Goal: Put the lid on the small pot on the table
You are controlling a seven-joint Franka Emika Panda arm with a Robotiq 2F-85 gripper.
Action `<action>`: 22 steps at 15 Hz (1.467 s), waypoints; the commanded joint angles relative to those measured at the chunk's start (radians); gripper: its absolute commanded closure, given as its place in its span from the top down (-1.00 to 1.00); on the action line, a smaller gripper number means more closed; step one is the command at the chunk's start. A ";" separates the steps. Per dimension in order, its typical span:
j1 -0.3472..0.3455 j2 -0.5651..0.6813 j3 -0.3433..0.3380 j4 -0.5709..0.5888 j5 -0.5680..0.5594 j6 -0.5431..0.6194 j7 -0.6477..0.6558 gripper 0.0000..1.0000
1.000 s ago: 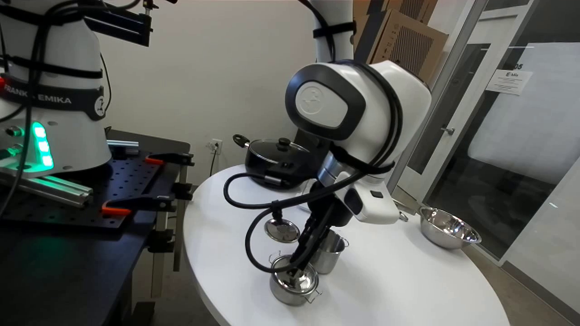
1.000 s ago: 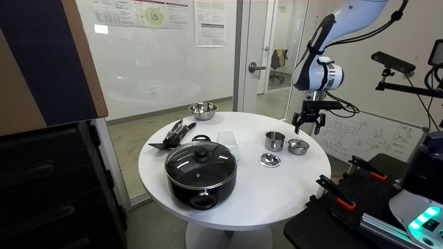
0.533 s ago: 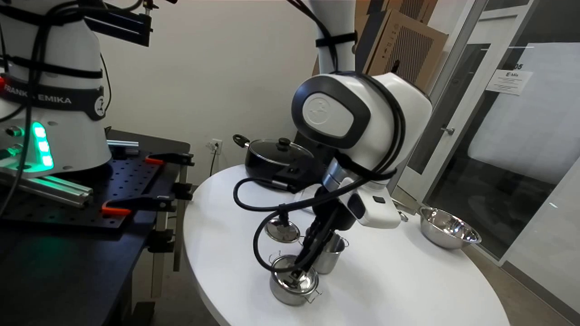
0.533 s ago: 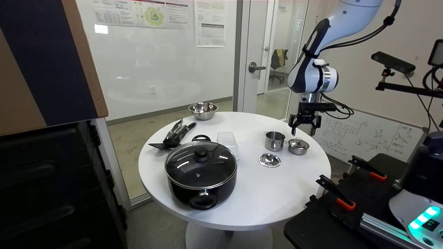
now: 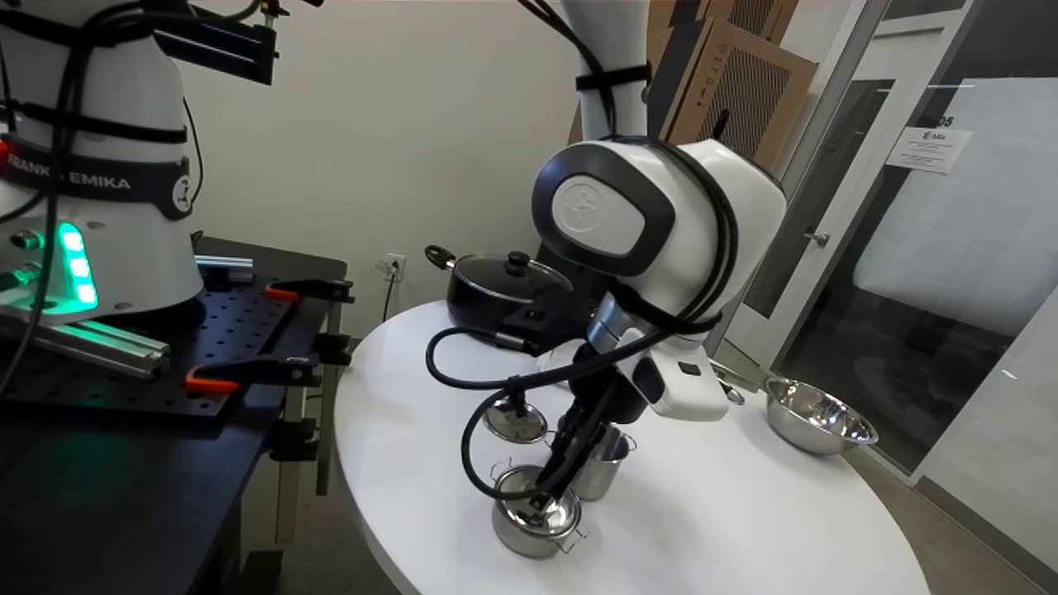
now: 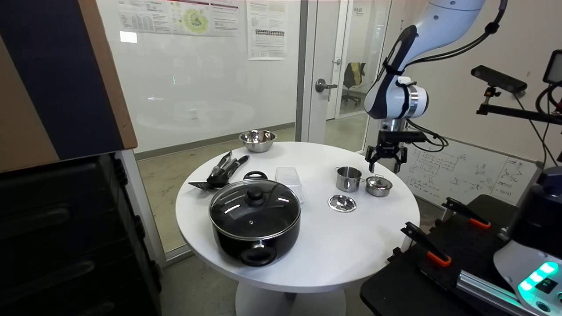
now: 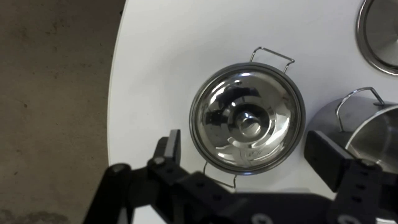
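The gripper (image 6: 384, 170) hangs above the small pot (image 6: 378, 192), and its two fingers (image 7: 326, 160) stand wide apart. The lid (image 7: 247, 118) sits on this pot, with its knob upward. A second steel lid (image 6: 342, 203) lies on the white table (image 6: 347, 245), near the taller steel cup (image 6: 349, 182).

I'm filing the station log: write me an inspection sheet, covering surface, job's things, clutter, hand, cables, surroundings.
Surface: round white table, no spills seen.
Job's things: small steel pot, topped by a knobbed steel lid; a loose steel lid lies on the table. Either lid may be meant.
Clutter: taller steel pot beside the small one, lidded black pot, kitchen utensils, clear plastic container, steel bowl.
Hand: open above the small steel pot, gripping nothing.
Cables: black, strapped to the arm, looping out beside the hand.
Surroundings: black bench with clamps, cardboard boxes, whiteboard.
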 commanded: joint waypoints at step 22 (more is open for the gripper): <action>-0.034 0.068 0.054 0.032 0.006 0.011 0.006 0.04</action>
